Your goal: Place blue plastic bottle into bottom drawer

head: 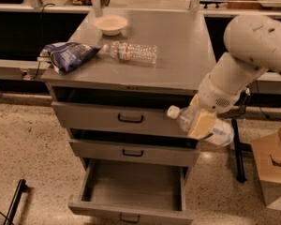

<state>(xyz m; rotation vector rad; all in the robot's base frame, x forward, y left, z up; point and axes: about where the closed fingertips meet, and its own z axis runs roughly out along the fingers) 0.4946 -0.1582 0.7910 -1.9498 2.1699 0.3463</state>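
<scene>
**A:** Gripper (201,124): state?

**B:** Clenched on the blue plastic bottle (219,133), mid-body, with one tan finger pad (202,122) across the label. The bottle is tilted, white cap up and toward the cabinet, base down and away. It is in the air and touches nothing but the gripper.

**A:** Why hold it like that?

**B:** My reading is that a mid-body grip keeps the weight even on both sides of the pads. A bottle lying nearly flat should also settle in a drawer without toppling.

**A:** What's nearest?

**B:** The pale arm (253,50) runs up and away behind the gripper. Just beside the gripper on the cap side is the cabinet's front corner. The top drawer (107,118) is level with the gripper and the middle drawer (131,152) is slightly lower. Both are only slightly out.

**A:** And the target?

**B:** The bottom drawer (131,184) is below the gripper and across on the cap side. It is pulled out farthest, so its floor is open from above, with nothing in it that I can see. The bottle is not yet over it.

**A:** Farther off?

**B:** On the cabinet top (182,46), above and beyond the gripper, a ribbed bottle with a red label (131,52) lies on its side. Past it are a blue snack bag (68,55) and a bowl (111,24). A cardboard box (274,168) sits on the floor, low on the base side.

**A:** Next move?

**B:** I'd judge down and cap-ward. It must clear the middle drawer's front and the bottom drawer's near wall before letting go.
</scene>
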